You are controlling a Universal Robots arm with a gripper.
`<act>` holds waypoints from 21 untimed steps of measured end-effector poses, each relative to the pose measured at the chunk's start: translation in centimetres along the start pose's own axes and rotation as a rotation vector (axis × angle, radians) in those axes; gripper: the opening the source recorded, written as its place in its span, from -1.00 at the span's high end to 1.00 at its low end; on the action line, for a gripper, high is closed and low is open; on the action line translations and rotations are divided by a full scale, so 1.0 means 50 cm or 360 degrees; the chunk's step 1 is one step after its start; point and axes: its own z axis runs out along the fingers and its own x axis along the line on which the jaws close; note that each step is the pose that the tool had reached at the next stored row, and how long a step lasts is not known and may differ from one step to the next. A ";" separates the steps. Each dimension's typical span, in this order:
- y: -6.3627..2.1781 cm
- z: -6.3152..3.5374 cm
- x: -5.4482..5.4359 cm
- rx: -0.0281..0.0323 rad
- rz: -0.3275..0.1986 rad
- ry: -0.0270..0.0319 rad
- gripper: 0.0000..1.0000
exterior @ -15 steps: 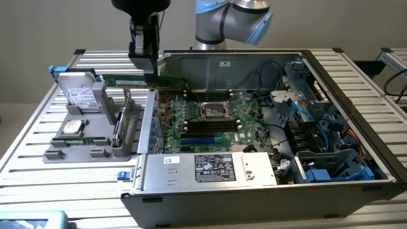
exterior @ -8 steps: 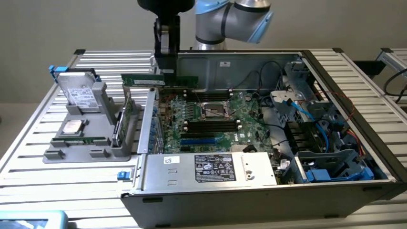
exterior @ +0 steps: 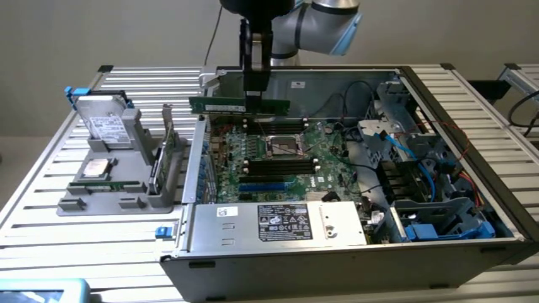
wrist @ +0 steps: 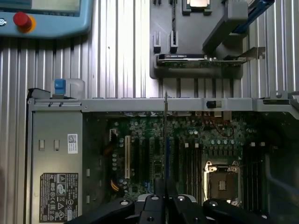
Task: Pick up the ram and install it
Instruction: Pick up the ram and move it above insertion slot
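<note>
Clamping ram (exterior: 221,105), pincer (exterior: 254,96) nearly closed, above motherboard (exterior: 332,144)

Gripper (wrist: 166,186) closed on ram (wrist: 166,135), seen edge-on.
Ram hung above motherboard (wrist: 140,128) in open case; CPU socket (wrist: 223,179) near, power supply (wrist: 53,158) well apart.

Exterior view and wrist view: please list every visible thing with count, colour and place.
ram: two, green, one held over the open case, one in the holder.
computer case: one, dark grey, open on the table.
motherboard: one, green, inside the case.
power supply: one, silver, inside the case.
holder: one, grey, on the table beside the case.
hard drive: one, silver, standing in the holder.
expansion card: one, green, upright in the holder.
table: one, silver, under everything.
pendant: one, light blue, on the table.
arm: one, grey and blue, above the case.
hand: one, black, shut on the ram.
</note>
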 end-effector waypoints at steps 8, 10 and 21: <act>-0.069 -0.001 -0.005 0.00143 0.0000 -0.00004 0.74; -0.086 0.001 -0.010 0.00150 0.0000 -0.00003 0.74; -0.105 0.006 -0.045 0.00640 -0.0025 0.00005 0.74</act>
